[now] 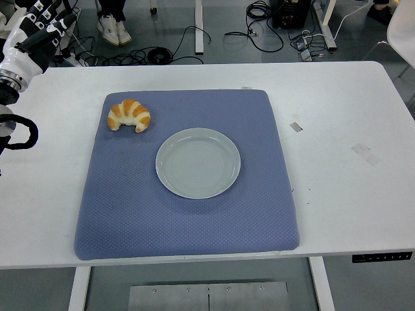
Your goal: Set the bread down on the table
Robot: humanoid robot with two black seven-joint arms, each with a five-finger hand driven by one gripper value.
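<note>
The bread, a golden croissant (129, 115), lies on the blue mat (188, 214) near its far left corner. An empty pale grey plate (198, 162) sits in the middle of the mat, apart from the croissant. My left hand (39, 26), white with black fingers, is raised at the picture's top left corner, well away from the croissant, its fingers spread and holding nothing. The right arm is out of view.
The mat covers the middle of the white table (343, 168). Small tape marks (296, 126) lie on the table to the right. Cables (162, 55) and a person's shoes (113, 29) show on the floor beyond the far edge.
</note>
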